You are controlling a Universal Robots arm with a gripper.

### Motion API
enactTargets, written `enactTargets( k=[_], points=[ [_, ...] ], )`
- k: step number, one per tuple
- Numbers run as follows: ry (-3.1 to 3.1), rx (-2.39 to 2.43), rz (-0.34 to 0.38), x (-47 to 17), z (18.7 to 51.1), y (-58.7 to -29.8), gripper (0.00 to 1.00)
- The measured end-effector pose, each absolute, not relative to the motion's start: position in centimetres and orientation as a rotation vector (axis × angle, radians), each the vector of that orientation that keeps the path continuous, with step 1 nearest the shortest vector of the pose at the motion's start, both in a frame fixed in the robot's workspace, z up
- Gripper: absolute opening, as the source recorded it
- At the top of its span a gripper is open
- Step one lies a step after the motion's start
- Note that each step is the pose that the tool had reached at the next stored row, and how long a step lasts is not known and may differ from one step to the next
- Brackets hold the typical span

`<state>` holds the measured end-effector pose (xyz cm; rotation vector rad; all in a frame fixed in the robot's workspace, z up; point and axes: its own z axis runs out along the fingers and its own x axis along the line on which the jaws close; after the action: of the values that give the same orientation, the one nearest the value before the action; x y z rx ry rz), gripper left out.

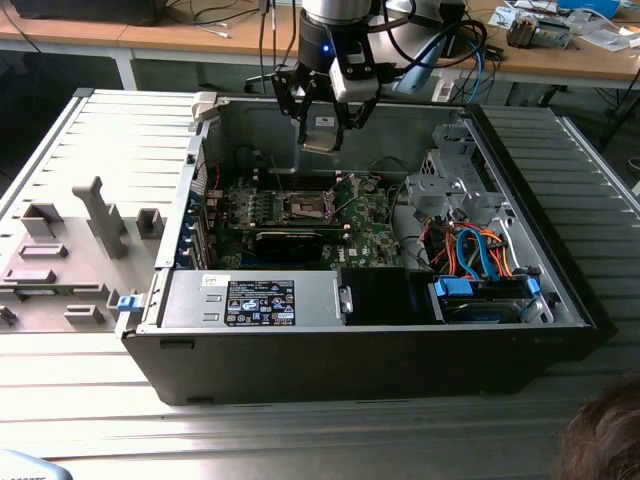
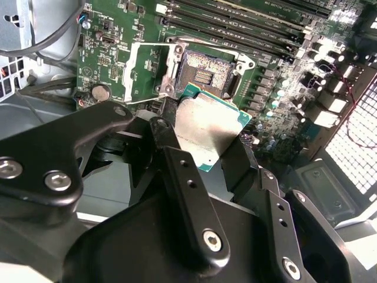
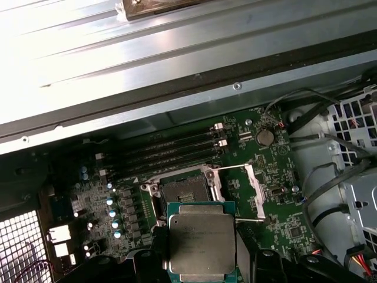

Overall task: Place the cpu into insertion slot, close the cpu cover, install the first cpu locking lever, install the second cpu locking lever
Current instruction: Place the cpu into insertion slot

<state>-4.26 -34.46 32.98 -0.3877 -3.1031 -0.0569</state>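
Observation:
My gripper (image 1: 322, 128) hangs above the open computer case (image 1: 520, 230), shut on the cpu (image 1: 320, 137). In both wrist views the cpu (image 2: 206, 127) (image 3: 201, 242) is a flat square chip with a silver-grey top and green edge. It is gripped on two opposite sides by black fingers (image 2: 182, 177) (image 3: 147, 263). The insertion slot (image 2: 203, 73) (image 3: 182, 191) (image 1: 307, 207) lies bare on the green motherboard, below and apart from the cpu. The cpu cover (image 2: 125, 73) (image 3: 256, 188) is swung open beside the slot. Thin locking lever wires (image 3: 232, 167) are raised beside it.
A black card (image 1: 290, 240) lies in front of the socket, with memory slots (image 3: 171, 147) behind it. A drive cage (image 1: 450, 180) and orange and blue cables (image 1: 480, 250) fill the exterior view's right. A grey fixture tray (image 1: 80, 240) sits left of the case. A person's hair (image 1: 605, 440) is at the near right.

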Motion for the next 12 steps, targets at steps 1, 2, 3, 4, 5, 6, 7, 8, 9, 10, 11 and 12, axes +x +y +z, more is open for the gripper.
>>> enactTargets(
  k=[1, 2, 3, 4, 5, 6, 7, 8, 9, 10, 11, 12],
  points=[
    [-3.103, -0.39, -0.057, -4.26, 32.98, -34.46, 0.55],
    [-3.103, -0.392, -0.057, -4.26, 32.97, -34.46, 0.55],
    [-3.102, -0.395, -0.057, -4.26, 32.96, -34.46, 0.55],
    [-3.1, -0.41, -0.057, -4.26, 32.92, -34.46, 0.55],
    [-3.098, -0.428, -0.057, -4.26, 32.89, -34.46, 0.55],
    [-3.095, -0.45, -0.057, -4.26, 32.86, -34.46, 0.55],
    [-3.094, -0.457, -0.057, -4.26, 32.84, -34.46, 0.55],
    [-3.093, -0.465, -0.057, -4.26, 32.83, -34.46, 0.55],
    [-3.093, -0.468, -0.057, -4.26, 32.83, -34.46, 0.55],
    [-3.093, -0.47, -0.057, -4.26, 32.82, -34.46, 0.55],
    [-3.092, -0.473, -0.057, -4.26, 32.82, -34.46, 0.55],
    [-3.092, -0.475, -0.057, -4.26, 32.82, -34.46, 0.55]
  ],
)
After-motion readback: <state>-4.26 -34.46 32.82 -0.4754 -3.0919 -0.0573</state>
